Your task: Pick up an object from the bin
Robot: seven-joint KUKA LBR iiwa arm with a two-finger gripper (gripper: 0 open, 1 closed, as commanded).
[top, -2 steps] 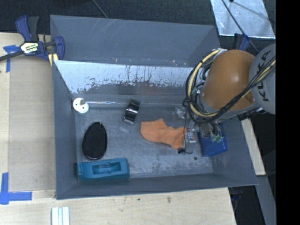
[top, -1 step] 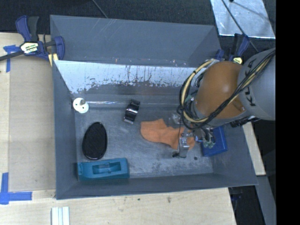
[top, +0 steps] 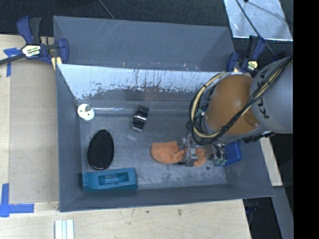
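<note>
The jaws are down at the right end of a flat orange soft thing (top: 167,152), which lies on the floor of the bin (top: 149,44), right of the middle. Open or closed, I cannot tell. The arm (top: 276,101) reaches in from the right, its orange cover (top: 229,106) above the jaws

The tool (top: 191,157) is over an orange lump (top: 163,152) at the bin's (top: 149,44) four o'clock. A black oval pad (top: 100,149) and a blue box (top: 109,179) lie at eight, a white disc (top: 85,112) at ten, and a metal clip (top: 140,118) near centre.
</note>
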